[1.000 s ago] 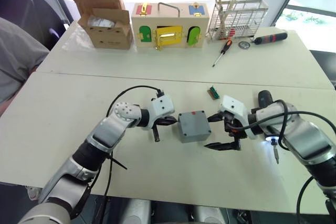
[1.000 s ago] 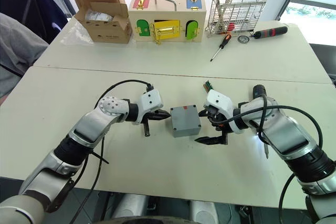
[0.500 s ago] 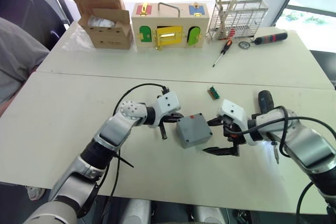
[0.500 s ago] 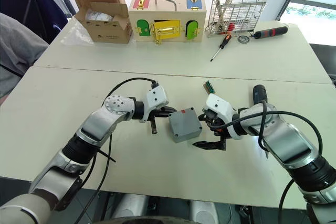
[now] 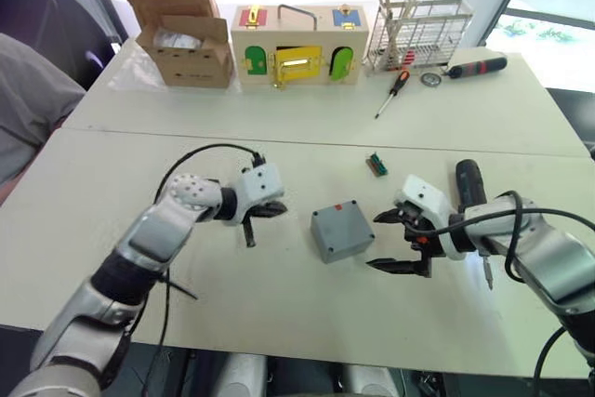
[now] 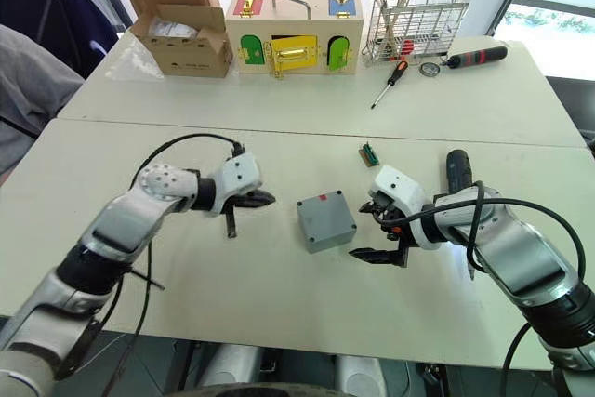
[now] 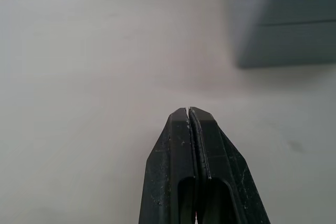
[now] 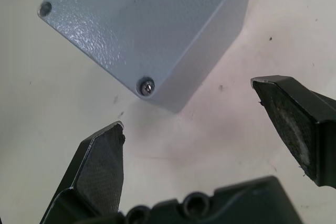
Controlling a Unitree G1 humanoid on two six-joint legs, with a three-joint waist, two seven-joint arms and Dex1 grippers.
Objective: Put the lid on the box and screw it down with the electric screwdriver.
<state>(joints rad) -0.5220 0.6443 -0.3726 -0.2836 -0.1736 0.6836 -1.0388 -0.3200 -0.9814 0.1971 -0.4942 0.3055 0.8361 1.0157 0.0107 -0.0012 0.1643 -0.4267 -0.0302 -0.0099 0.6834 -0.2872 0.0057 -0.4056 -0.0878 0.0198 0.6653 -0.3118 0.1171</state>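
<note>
Two grippers flank the box (image 5: 342,232) on the table (image 5: 279,304) in the left eye view; the electric screwdriver (image 5: 469,181) lies behind the right arm; in the left wrist view, the left gripper (image 7: 189,116) is seen pressed closed, holding nothing, the box ahead; in the right wrist view, the right gripper (image 8: 191,116) is spread wide just short of the box's screwed lid (image 8: 136,24).

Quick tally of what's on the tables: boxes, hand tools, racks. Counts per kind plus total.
Boxes: 3 (grey box, cardboard box, wooden box)
Hand tools: 3 (electric screwdriver, orange-handled screwdriver, red-and-black tool)
Racks: 1 (wire rack)
Total: 7
</note>
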